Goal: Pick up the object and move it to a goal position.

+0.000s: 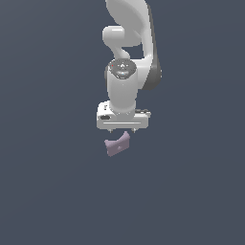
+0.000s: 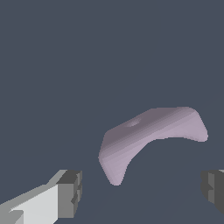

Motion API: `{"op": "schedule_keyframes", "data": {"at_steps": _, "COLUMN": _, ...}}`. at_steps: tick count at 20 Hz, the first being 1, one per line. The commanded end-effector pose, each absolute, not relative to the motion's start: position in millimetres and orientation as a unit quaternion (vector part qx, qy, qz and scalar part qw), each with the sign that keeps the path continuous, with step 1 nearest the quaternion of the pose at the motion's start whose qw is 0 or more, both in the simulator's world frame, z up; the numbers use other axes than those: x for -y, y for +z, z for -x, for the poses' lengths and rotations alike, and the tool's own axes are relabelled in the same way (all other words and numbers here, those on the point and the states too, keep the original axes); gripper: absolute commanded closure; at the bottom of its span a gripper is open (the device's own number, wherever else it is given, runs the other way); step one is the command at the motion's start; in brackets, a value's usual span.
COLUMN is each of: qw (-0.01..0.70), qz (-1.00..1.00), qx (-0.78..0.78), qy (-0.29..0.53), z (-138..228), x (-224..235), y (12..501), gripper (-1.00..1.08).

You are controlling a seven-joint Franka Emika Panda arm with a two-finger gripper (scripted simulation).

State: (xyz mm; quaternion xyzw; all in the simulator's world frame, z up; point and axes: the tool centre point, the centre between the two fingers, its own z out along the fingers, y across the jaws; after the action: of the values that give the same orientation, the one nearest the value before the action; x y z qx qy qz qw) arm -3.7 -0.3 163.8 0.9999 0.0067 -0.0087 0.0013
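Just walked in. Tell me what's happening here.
A white Franka robot arm in a simulation is working on a small pale mauve blocky piece with a V-like notch. Its claw is open and hangs just above the piece; in the wrist view both dark fingertips stand apart on either side, not touching. Nothing is gripped yet.

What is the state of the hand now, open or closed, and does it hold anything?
Hand: open, holding nothing; its fingers stand wide apart, and the purple block lies free, not touched by them.
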Motion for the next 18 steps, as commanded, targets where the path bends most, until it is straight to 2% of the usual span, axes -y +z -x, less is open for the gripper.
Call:
{"op": "schedule_keyframes", "data": {"at_steps": 1, "qw": 0.001, "qz": -1.000, "qx": -0.007, "qy": -0.009, "z": 4, "x": 0, "y": 164, "gripper": -0.92}}
{"op": "schedule_keyframes", "data": {"at_steps": 18, "qw": -0.004, "qz": -1.000, "qx": -0.025, "qy": 0.004, "z": -4, "x": -6, "y": 175, "gripper": -0.92}}
